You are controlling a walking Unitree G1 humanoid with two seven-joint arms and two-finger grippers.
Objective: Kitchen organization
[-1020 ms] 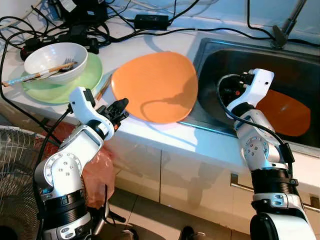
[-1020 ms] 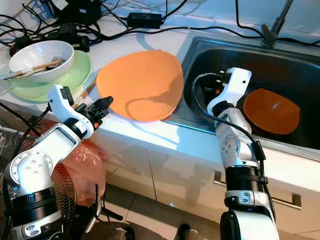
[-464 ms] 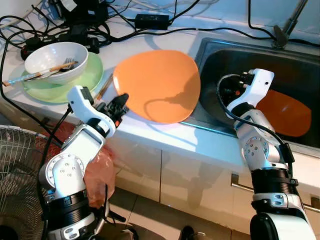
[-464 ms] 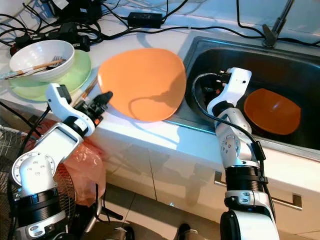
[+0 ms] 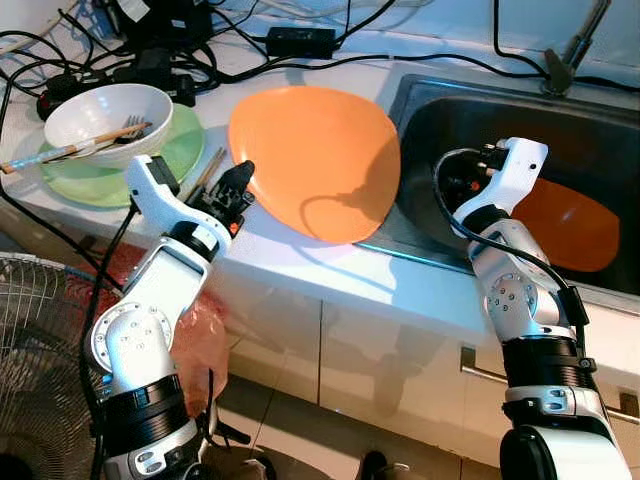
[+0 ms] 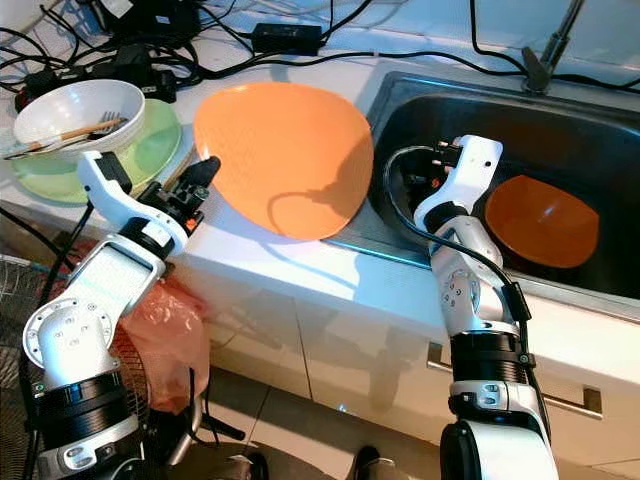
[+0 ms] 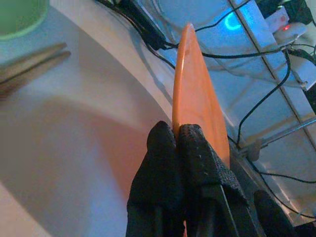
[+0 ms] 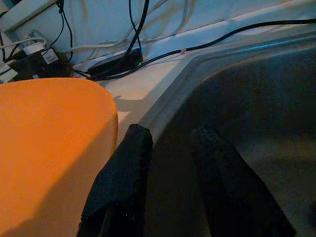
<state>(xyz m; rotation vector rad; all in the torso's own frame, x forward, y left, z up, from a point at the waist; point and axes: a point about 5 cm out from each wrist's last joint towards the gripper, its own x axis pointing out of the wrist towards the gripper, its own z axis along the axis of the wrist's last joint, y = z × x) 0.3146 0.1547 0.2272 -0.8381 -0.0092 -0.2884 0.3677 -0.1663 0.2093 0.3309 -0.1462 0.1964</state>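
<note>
While left gripper (image 7: pixel 178 143) pinches orange plate (image 5: pixel 315 160) rim, right gripper (image 8: pixel 173 148) gapes.

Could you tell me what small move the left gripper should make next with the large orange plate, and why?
Probably lift it a little higher off the counter. The left gripper is shut on the rim of the large orange plate, which is tilted up off the counter with its far edge at the sink's rim. A second orange plate already lies in the basin, and the right gripper waits open there.
</note>
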